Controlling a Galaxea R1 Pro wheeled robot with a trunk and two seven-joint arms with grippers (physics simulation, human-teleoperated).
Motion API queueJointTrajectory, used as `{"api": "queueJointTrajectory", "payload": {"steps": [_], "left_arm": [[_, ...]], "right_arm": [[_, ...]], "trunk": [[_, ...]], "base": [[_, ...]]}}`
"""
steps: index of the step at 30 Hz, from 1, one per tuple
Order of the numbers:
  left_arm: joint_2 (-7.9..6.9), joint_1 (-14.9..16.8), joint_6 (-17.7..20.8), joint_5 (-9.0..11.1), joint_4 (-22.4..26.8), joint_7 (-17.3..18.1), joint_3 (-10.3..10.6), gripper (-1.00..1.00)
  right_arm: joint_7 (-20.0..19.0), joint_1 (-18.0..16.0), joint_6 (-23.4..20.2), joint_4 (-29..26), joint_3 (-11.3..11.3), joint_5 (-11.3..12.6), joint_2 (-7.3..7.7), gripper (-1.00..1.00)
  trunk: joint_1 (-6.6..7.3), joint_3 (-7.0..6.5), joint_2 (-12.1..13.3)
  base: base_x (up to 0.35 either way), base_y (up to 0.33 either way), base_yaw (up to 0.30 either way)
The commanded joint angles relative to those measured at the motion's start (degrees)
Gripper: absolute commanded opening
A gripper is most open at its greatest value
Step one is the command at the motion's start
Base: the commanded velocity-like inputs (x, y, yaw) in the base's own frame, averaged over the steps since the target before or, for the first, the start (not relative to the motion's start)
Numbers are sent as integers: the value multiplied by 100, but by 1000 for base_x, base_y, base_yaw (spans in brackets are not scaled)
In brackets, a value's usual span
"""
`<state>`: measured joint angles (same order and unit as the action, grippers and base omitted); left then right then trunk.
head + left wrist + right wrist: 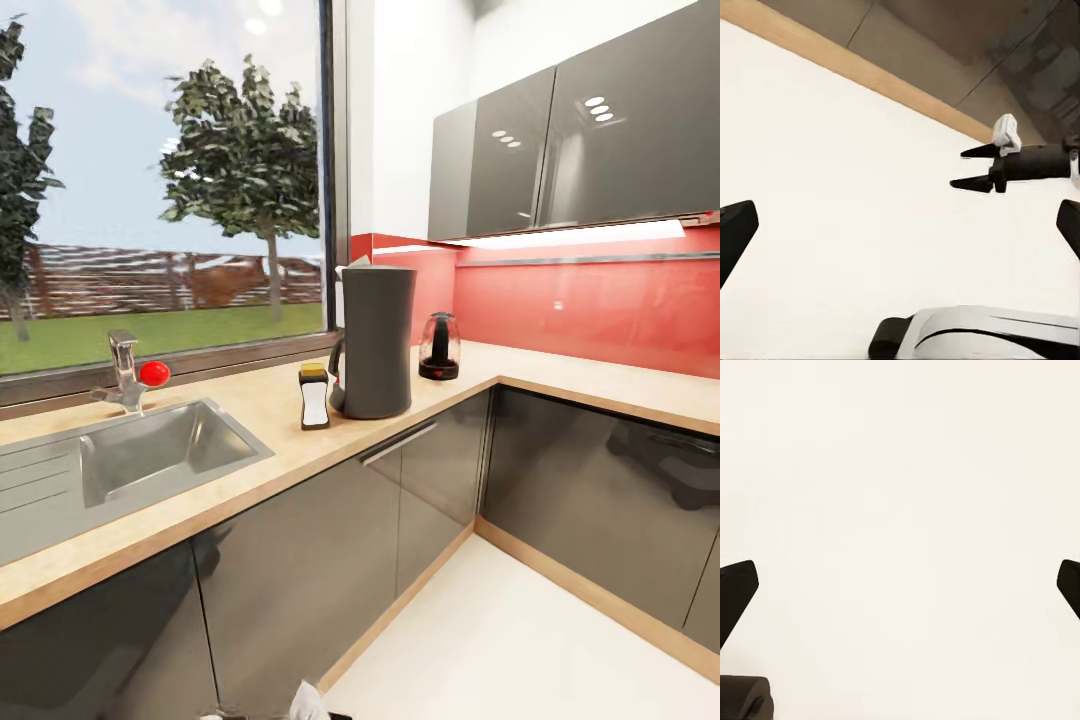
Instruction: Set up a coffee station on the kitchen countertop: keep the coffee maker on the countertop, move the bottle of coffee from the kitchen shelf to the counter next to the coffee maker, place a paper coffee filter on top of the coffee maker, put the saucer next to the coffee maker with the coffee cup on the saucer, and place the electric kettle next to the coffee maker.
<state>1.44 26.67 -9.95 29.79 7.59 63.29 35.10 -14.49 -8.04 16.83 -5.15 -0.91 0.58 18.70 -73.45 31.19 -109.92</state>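
head view
counter [560, 375]: light wood top running in an l round the corner, dark glossy fronts below.
maker [375, 340]: upright on the counter near picture centre, just before the corner.
bottle [314, 396]: upright at the maker's 8 o'clock, just beside it, yellow cap up.
kettle [439, 347]: upright at the maker's 2 o'clock, near it, against the red wall.
filter [354, 263]: a pale sliver at the maker's top rim, 11 o'clock side; too small to be sure it is the filter.
sink [160, 450]: at 9 o'clock of the maker, well apart, tap [125, 372] behind it.

left wrist view
left gripper [900, 225]: fingers spread wide, nothing between them, pale floor [832, 187] beneath.
right gripper [958, 169]: seen side-on, fingers apart; a small white lump sits by its base, and i cannot tell what it is.

right wrist view
right gripper [900, 581]: fingers wide apart, empty, over plain floor.

judgement
step in hand: bottle and kettle look placed; saucer and cup seem to be what is left.
doing it well: set the saucer at the maker's 6 o'clock, on the bare strip of counter, flat and clear of the bottle, then lower the cup straight down onto it.
risk: a sideways reach could tip the slim bottle.
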Motion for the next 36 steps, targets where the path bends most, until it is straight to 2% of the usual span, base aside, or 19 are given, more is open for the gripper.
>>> {"api": "queueJointTrajectory", "payload": {"steps": [1, 2, 3, 4, 5, 10, 12, 13, 14, 20, 30, 31, 36], "left_arm": [[-3, -79, -62, 43, -94, 12, -102, 100], [-3, -129, -67, 43, -129, 14, -203, 100], [-3, -305, -76, 44, -275, 20, -630, 100], [-3, -459, -87, 36, -466, 6, -1175, 100], [-3, -515, -90, 33, -518, -4, -1380, 100], [-3, -782, -90, 39, -590, -49, -1748, 100], [-10, -859, -85, 58, -602, -173, -2049, 100], [-12, -880, -82, 60, -603, -235, -2130, 100], [-6, -940, -75, 65, -606, -452, -2318, 100], [4, -997, -65, 70, -610, -693, -2482, 100], [14, -1014, -56, 71, -615, -809, -2525, 100], [14, -1014, -53, 71, -612, -958, -2526, 100], [17, -1015, -52, 73, -612, -1109, -2526, 100]], "right_arm": [[-21, -4, 13, 6, -15, 7, 5, 100], [-24, -4, 10, 4, -18, 8, 6, 100], [-33, -4, 3, -3, -22, 10, 8, 100], [-45, -4, -4, -16, -23, 16, 5, 100], [-48, -4, -4, -28, -23, 18, -13, 100], [-47, -4, 13, -58, -15, 21, -57, 100], [-46, -4, 18, -62, -18, 16, -59, 100], [-45, -4, 19, -62, -17, 15, -59, 100], [-45, -4, 17, -63, -16, 14, -55, 100], [-45, -4, 18, -64, -15, 19, -45, 100], [-30, -4, 20, -65, -14, 21, -42, 100], [-28, -4, 21, -65, -14, 21, -42, 100], [-24, -4, 22, -65, -14, 21, -42, 100]], "trunk": [[1, 6, -3], [1, 6, -3], [1, 6, -3], [1, 6, -3], [1, 6, -3], [1, 6, -3], [1, 6, -3], [1, 6, -3], [1, 6, -3], [1, 6, -3], [1, 6, -3], [1, 6, -3], [1, 6, -3]], "base": [[0, 0, 0], [0, 0, 0], [0, 0, 0], [0, 0, 0], [0, 0, 0], [0, 0, 0], [0, 0, 0], [0, 0, 0], [0, 0, 0], [0, 0, 0], [0, 0, 0], [215, -172, 0], [213, -172, 0]]}}
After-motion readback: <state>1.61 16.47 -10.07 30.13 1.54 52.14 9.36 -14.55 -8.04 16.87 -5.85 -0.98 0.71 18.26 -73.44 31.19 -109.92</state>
